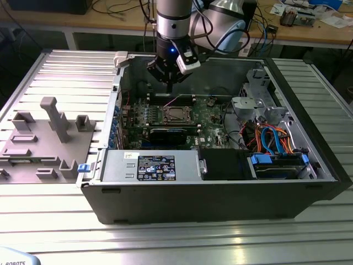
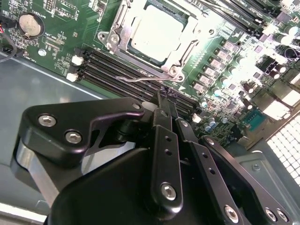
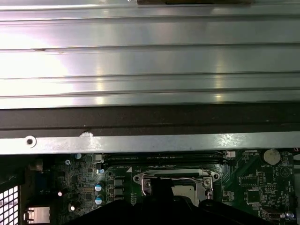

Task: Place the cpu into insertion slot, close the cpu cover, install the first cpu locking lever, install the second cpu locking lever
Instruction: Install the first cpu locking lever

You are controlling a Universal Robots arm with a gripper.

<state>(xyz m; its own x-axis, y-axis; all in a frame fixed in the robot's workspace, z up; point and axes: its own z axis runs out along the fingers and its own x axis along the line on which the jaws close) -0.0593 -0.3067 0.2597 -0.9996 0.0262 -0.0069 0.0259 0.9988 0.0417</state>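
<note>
In the exterior view, a grey fixture block lies at the left beside the open computer case. The gripper hangs above the green motherboard, its fingers closed together, holding nothing. The cpu sits in the insertion slot with the cpu cover framing it.

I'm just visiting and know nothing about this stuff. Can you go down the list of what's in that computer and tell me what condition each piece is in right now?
cpu: seated in the socket, silver top showing.
cpu cover: closed down around the chip.
locking lever: thin wire rod swung up and angled away from the socket; unlatched.
gripper: fingers shut, holding nothing, above the board.
computer case: side open, insides exposed.
</note>
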